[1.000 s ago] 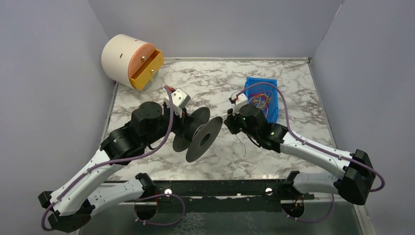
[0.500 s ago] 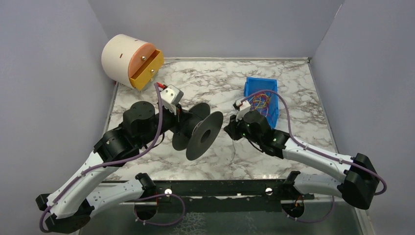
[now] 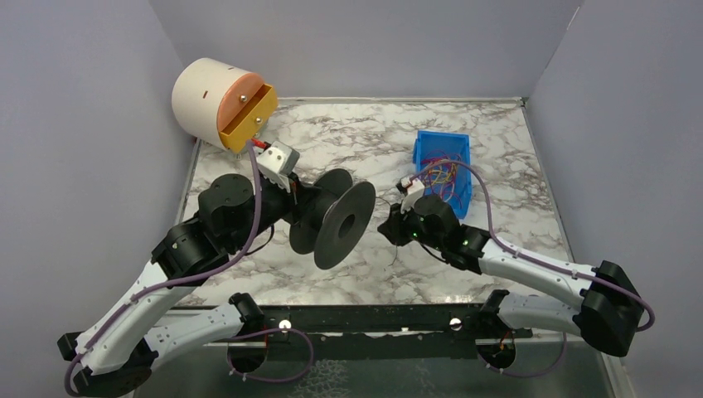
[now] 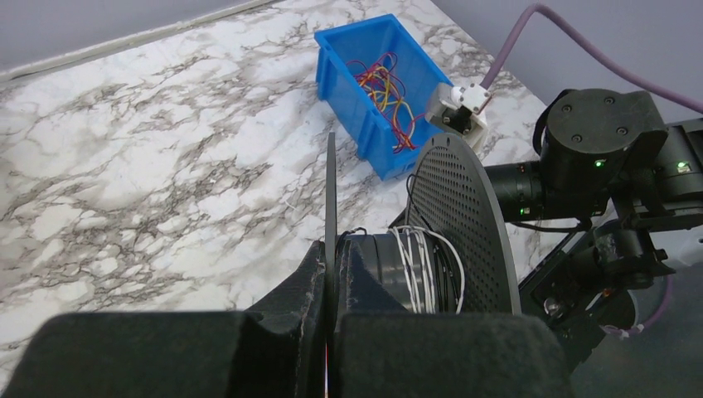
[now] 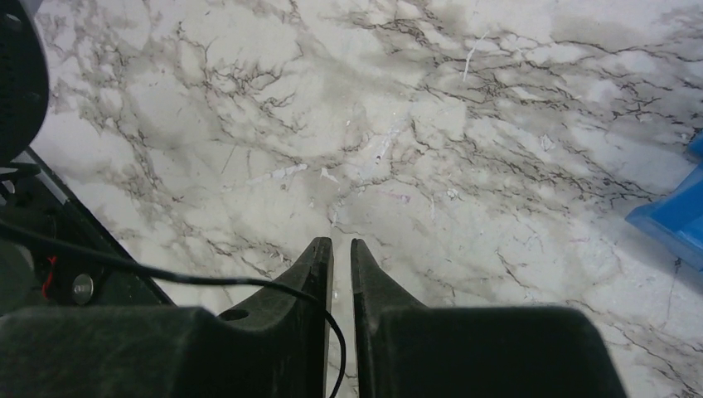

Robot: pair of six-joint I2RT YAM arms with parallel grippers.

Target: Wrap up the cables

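My left gripper (image 3: 303, 196) (image 4: 332, 249) is shut on the thin rear disc (image 4: 331, 186) of a black double-disc spool (image 3: 336, 220), held above the table. White and black cables (image 4: 427, 265) are wound on the spool's hub, beside the perforated front disc (image 4: 460, 211). To the spool's right, my right gripper (image 3: 387, 225) (image 5: 341, 245) points down at the marble with a narrow gap between its fingers. A long black cable (image 5: 166, 275) crosses its left finger (image 5: 315, 269) and drops loose through that gap. More cables (image 3: 439, 172) (image 4: 385, 87), red, yellow and orange, lie tangled in the blue bin (image 3: 423, 145) (image 4: 340, 79).
A cream drum with an orange drawer front (image 3: 220, 104) stands at the back left corner. Purple-grey walls close the table on three sides. The black base rail (image 3: 373, 319) runs along the near edge. A corner of the blue bin (image 5: 676, 220) shows right of the right gripper.
The left arm has swung the spool slightly left and back. The right gripper has drawn toward the near side and its fingers have parted a little, freeing the black cable.
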